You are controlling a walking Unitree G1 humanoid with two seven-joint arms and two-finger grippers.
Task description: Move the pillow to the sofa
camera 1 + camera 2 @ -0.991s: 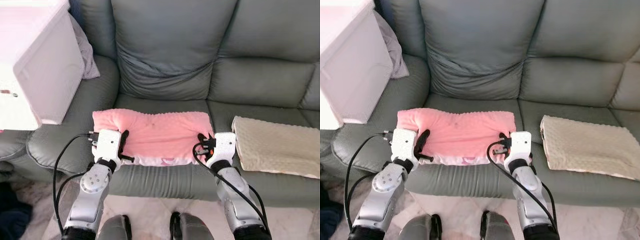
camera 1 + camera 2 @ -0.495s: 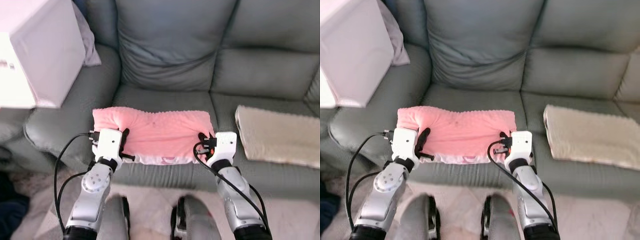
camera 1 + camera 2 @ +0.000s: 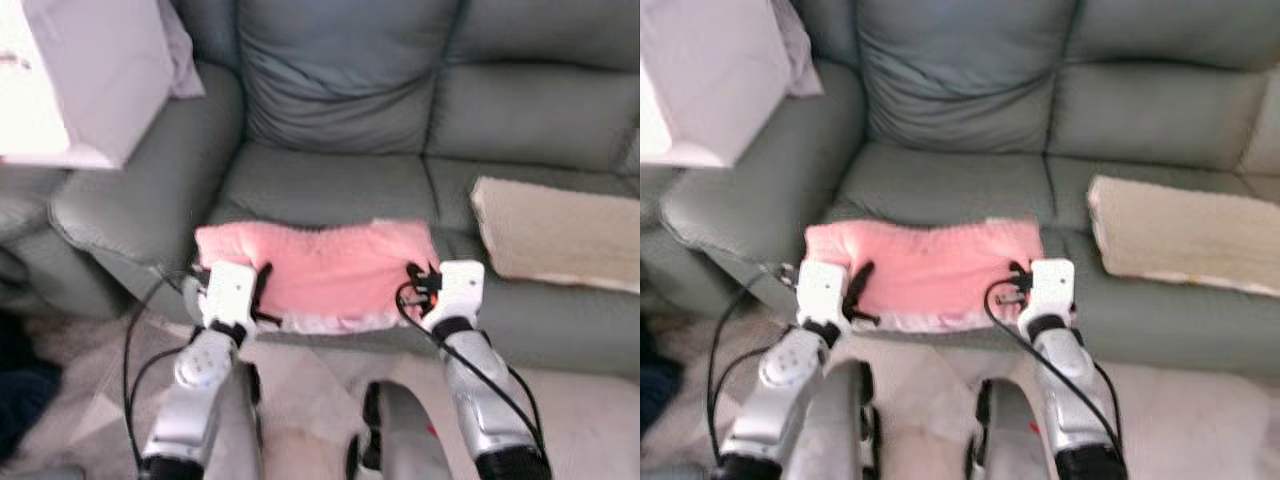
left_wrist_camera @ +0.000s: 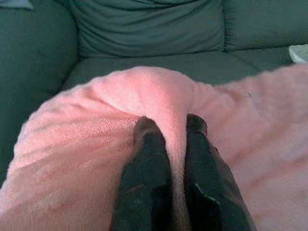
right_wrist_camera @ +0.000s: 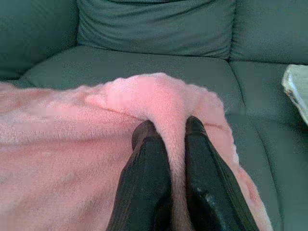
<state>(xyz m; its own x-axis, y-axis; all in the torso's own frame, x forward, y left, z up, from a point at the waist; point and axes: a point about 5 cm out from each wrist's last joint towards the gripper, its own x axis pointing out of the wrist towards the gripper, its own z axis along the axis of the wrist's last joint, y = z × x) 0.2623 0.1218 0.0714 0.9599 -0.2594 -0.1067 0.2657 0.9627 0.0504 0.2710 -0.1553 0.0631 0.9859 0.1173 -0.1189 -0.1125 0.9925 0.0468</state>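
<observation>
While I stand at the front of the sofa [image 3: 330,190], both my grippers carry the pink pillow [image 3: 320,270] between them, one at each end. My left gripper [image 4: 169,126] has its two fingers nearly closed on a pinched ridge of the plush cover, and my right gripper [image 5: 168,127] pinches a fold the same way at the other end. I judge this two-ended hold keeps the soft pillow stretched flat and level, so it does not sag in the middle.

Beyond my fingertips the pillow's far edge reaches over the front lip of the seat cushion, while its near edge hangs toward me, past the lip. Ahead of both grippers the grey seat lies open up to the back cushion, which is room enough to push forward and lower. Off to the outer side of my right gripper lies a beige mat [image 3: 555,235], near but apart from the pillow. Well off beyond my left gripper, a white box [image 3: 75,80] sits over the armrest.
</observation>
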